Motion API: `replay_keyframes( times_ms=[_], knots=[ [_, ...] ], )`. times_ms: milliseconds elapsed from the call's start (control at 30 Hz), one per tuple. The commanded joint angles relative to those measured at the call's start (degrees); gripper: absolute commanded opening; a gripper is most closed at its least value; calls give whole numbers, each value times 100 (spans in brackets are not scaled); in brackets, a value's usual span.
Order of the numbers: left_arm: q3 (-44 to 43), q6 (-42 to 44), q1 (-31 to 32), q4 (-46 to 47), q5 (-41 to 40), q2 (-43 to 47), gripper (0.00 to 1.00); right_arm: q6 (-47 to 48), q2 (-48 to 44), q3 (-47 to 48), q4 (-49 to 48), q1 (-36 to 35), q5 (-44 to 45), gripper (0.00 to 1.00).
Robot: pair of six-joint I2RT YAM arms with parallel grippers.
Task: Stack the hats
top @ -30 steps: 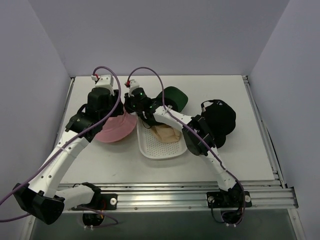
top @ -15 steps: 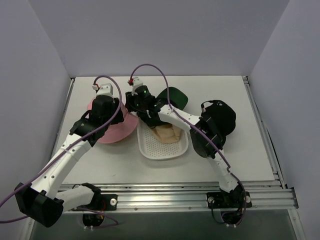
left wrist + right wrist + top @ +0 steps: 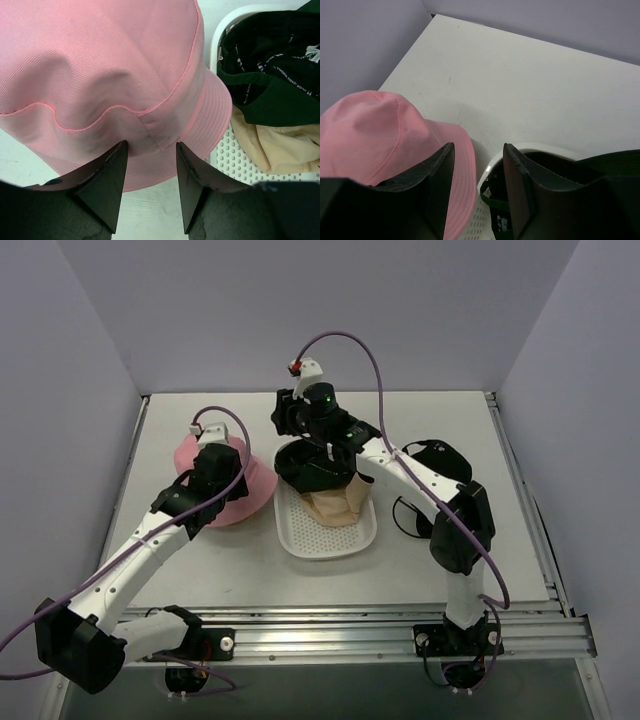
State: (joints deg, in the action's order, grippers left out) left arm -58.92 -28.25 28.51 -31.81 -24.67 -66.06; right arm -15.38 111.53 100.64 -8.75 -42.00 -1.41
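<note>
The pink hat (image 3: 190, 455) lies crown up, left of the white tray (image 3: 325, 540). My left gripper (image 3: 222, 480) is open, its tips just over the hat's near brim (image 3: 150, 165). The dark green hat (image 3: 315, 468) lies inside up on the beige hat (image 3: 338, 506) in the tray; both show in the left wrist view (image 3: 270, 75) (image 3: 280, 150). My right gripper (image 3: 290, 425) is open and empty, above the tray's far end, between the pink hat (image 3: 375, 135) and the green hat (image 3: 560, 175). The black hat (image 3: 445, 455) lies at the right, partly hidden by the right arm.
A thin dark wire loop (image 3: 408, 518) lies right of the tray, in front of the black hat. Walls close the table at the left, back and right. A metal rail (image 3: 400, 625) runs along the near edge.
The dark green hat has stayed in the tray on the beige hat. My right gripper has drawn back and up to the right. My left gripper has come down toward the pink hat.
</note>
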Motion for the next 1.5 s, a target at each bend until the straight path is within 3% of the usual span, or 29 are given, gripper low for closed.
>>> replay_keyframes(
  times_ms=[0, 533, 700, 833, 967, 1133, 1233, 1467],
  knots=[
    [47, -110, 75, 44, -371, 120, 52, 96, -569, -167, 330, -19, 343, 40],
    [583, -286, 427, 404, -592, 330, 52, -255, -3101, -2786, 795, -291, 1458, 40],
    [162, -129, 752, 421, -92, 647, 55, -554, -3654, -3444, 1323, -335, 1977, 40],
    [-129, 135, 902, 632, 558, 840, 64, -712, -3779, -3805, 1517, -555, 2338, 40],
    [-155, 354, 910, 948, 1059, 911, 70, -897, -3559, -3710, 1868, -660, 2829, 40],
    [537, 268, 919, 2080, 1805, 1095, 71, -608, -3032, -3218, 2334, -652, 3410, 41],
    [1151, 144, 928, 2854, 2351, 1218, 72, -177, -2707, -2928, 2343, -285, 2782, 43],
    [1567, 311, 928, 3085, 2221, 1297, 74, 421, -2118, -2260, 2633, 359, 1847, 45]
  ],
)
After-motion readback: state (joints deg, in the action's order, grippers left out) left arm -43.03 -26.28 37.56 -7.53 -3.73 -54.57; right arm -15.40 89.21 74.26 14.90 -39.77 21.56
